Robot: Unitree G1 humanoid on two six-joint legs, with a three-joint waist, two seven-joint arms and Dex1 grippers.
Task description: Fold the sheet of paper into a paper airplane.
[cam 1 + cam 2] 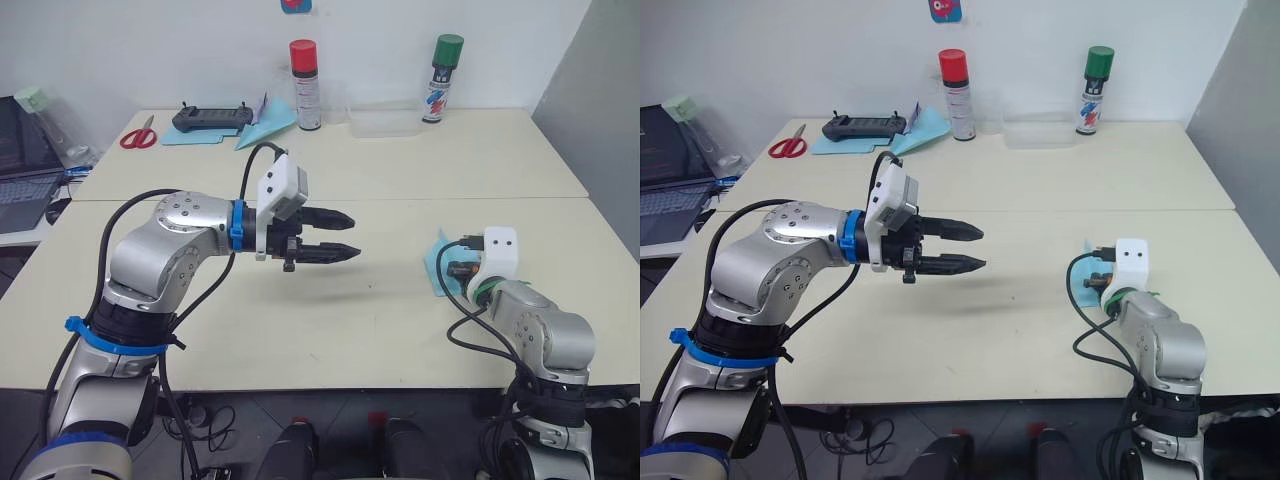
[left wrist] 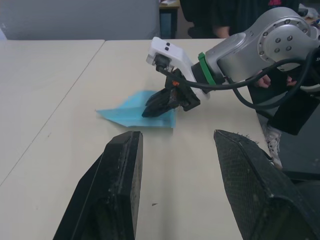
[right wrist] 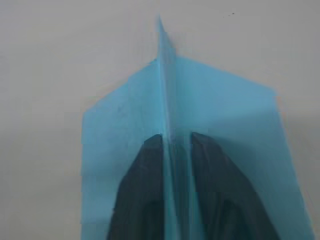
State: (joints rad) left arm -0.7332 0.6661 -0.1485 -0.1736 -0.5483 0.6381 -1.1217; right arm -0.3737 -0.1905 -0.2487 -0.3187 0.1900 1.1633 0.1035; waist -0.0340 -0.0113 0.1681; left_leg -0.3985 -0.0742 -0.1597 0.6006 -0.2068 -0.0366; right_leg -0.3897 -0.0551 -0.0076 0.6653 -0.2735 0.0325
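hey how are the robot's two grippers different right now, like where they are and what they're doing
The left gripper hangs in the air above the table; the right gripper is down at the paper airplane lying on the table.
The left gripper's fingers are spread apart and hold nothing; the right gripper's fingers are opening around the airplane's raised middle fold.
Both have two black fingers.

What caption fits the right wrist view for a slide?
Right claw opening around the raised center fold of the blue paper on the table.
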